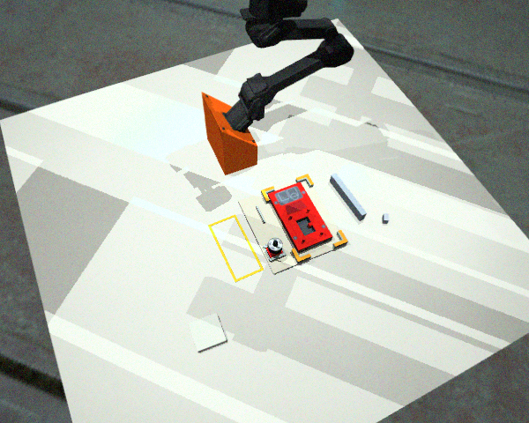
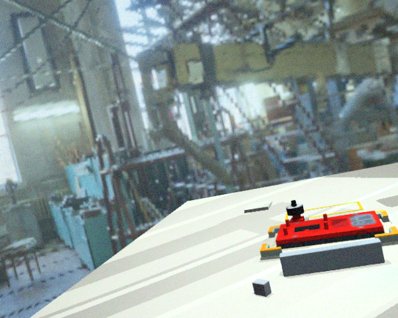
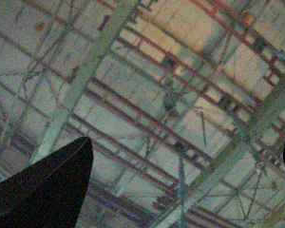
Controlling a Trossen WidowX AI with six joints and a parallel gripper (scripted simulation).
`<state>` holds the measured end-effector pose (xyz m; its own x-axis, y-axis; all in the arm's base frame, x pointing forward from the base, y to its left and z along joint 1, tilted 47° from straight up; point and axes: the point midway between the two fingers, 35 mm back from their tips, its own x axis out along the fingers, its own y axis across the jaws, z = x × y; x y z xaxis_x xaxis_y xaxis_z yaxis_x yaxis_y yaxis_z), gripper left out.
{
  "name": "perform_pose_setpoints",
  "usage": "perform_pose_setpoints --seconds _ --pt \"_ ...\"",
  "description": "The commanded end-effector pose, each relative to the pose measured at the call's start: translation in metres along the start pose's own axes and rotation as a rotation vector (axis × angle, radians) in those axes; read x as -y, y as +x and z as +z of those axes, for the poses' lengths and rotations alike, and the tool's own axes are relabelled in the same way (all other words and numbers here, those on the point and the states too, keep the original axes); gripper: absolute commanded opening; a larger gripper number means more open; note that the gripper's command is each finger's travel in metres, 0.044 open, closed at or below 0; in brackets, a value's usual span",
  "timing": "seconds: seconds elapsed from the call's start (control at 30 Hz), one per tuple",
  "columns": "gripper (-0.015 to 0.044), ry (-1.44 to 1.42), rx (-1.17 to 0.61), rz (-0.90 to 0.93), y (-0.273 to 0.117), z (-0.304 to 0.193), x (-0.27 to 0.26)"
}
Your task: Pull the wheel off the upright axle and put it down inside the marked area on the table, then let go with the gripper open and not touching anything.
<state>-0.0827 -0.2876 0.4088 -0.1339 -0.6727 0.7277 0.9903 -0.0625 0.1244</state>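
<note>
Wrist view: gripper point(image 3: 194, 147) open, two black fingertips well apart, at lower left and right edge; right one mostly cropped. Nothing between them. Behind: ceiling point(image 3: 147, 52), green beams point(image 3: 81, 87) slanting, reddish trusses point(image 3: 133, 116) crossing. Grainy; small fittings among trusses possibly lamps.

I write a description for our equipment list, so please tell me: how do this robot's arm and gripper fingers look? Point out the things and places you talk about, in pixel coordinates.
The arm point(image 1: 296, 74) is black, with straight links and bulky, angular joints. The fingers are plain black; the left-hand one in view tapers to a blunt tip.
</note>
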Motion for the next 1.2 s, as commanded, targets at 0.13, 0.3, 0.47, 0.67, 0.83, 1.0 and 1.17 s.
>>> perform_pose_setpoints --seconds 0.13,0.3,0.47,0.67,0.83,1.0,1.17 --pt "0.03 0.022 -0.081 0.026 0.005 -0.023 -0.01" --pt "0.03 0.071 -0.272 0.101 0.011 -0.076 -0.039" --pt "0.03 0.102 -0.474 0.204 0.007 -0.13 -0.077" --pt "0.03 0.135 -0.71 0.351 -0.014 -0.187 -0.131" --pt "0.03 0.163 -0.884 0.476 -0.044 -0.223 -0.177" --pt "0.03 0.177 -1.038 0.6 -0.078 -0.249 -0.218" --pt "0.03 0.172 -1.233 0.782 -0.129 -0.272 -0.263"
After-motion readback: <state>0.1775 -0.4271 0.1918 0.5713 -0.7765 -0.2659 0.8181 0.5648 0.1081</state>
